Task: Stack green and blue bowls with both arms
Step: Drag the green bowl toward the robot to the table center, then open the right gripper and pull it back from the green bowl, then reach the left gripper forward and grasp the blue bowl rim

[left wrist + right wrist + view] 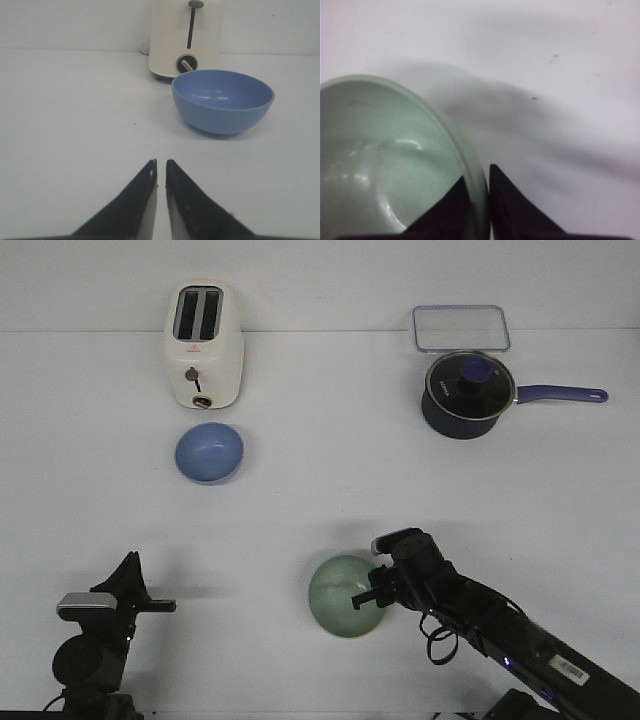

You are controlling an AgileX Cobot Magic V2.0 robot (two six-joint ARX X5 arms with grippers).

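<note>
The green bowl (pixel 343 596) sits near the front centre of the table. My right gripper (pixel 366 596) is shut on its right rim, one finger inside and one outside; the right wrist view shows the bowl (pixel 380 165) with the rim between the fingertips (pixel 478 176). The blue bowl (pixel 209 452) stands upright in front of the toaster, also in the left wrist view (pixel 222 100). My left gripper (pixel 160 606) is at the front left, far from the blue bowl, empty, its fingers almost together (pixel 161 162).
A cream toaster (pixel 203 344) stands behind the blue bowl. A dark navy saucepan (pixel 468 392) with a glass lid and a long handle pointing right is at the back right, with a clear lidded container (pixel 461 327) behind it.
</note>
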